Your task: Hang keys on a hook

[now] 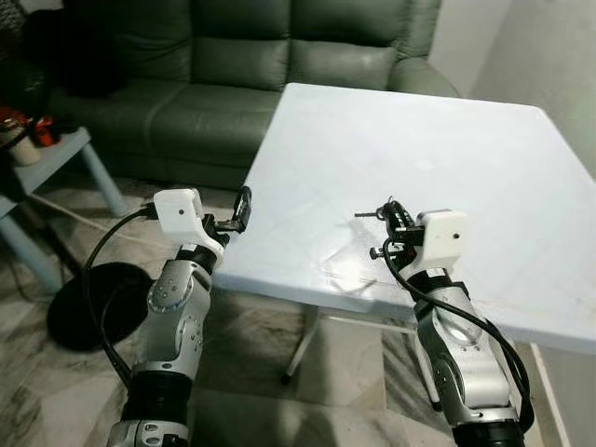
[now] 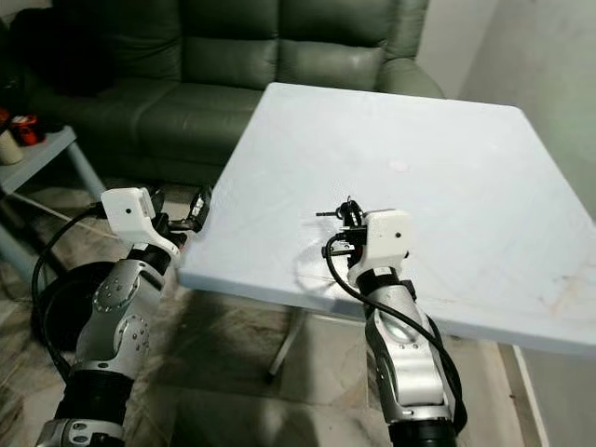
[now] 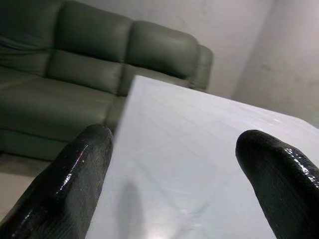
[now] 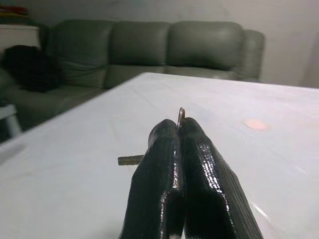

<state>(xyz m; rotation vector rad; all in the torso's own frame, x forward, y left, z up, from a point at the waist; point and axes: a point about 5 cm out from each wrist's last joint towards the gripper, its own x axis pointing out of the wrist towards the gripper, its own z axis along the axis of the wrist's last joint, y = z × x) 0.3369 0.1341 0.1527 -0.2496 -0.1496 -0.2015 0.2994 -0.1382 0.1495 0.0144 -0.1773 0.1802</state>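
The right claw (image 4: 178, 130) is clenched on the keys (image 1: 384, 212) above the bench (image 1: 484, 158) near its front edge, one key poking sideways toward the released left claw (image 1: 240, 210) at the front-left corner.

One table (image 1: 484, 177), one sofa (image 1: 251, 74), two end effectors, one set of keys (image 4: 149, 149).

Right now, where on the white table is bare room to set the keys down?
The white square table is bare from the right gripper, shut on the metal keys, to the far edge by the green leather sofa. The open left gripper crowds the near-left corner.
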